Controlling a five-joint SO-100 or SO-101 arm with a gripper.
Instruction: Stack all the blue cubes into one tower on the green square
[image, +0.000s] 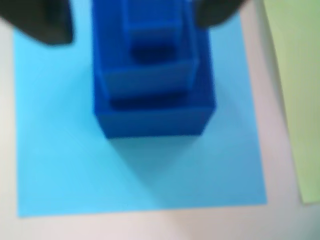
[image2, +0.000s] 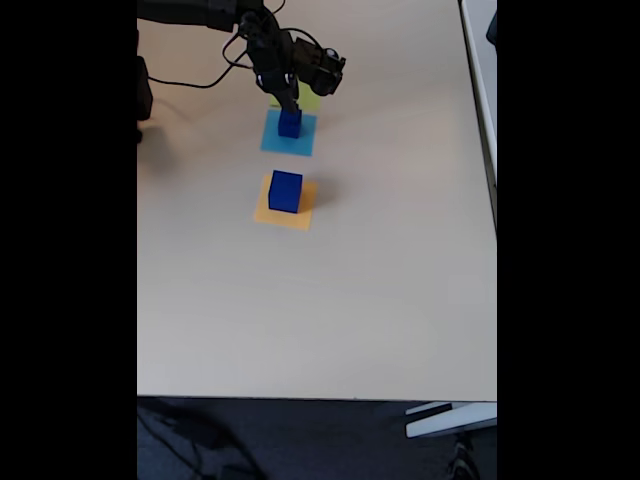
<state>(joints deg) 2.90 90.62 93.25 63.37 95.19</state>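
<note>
Three blue cubes (image: 152, 85) of graded size sit stacked in the wrist view, largest at the bottom, on the light-blue square (image: 60, 165), not on the green one. The stack stands toward the upper middle of that patch, its bottom cube fully inside the patch's edges. Two dark blurred shapes flank the top of the stack at the upper left and upper right of this view; these are the fingers (image: 45, 22) of the tool (image: 135, 20), set on either side of the upper cubes. Whether they press on a cube or stand just clear of it, I cannot tell. At the right edge of the same view lies the green square (image: 295, 90), bare, a strip of pale counter (image: 260, 75) between it and the light-blue patch.

In the fixed view, going left to right, the dark arm (image2: 200, 12) reaches in from the upper left and bends down over the light-blue square, with the tool at the top of the small blue stack. A sliver of lime shows just behind the tool. Nearer the camera, well apart from the stack, a single larger blue cube (image2: 285, 191) rests on the orange square (image2: 298, 214), untouched.
</note>
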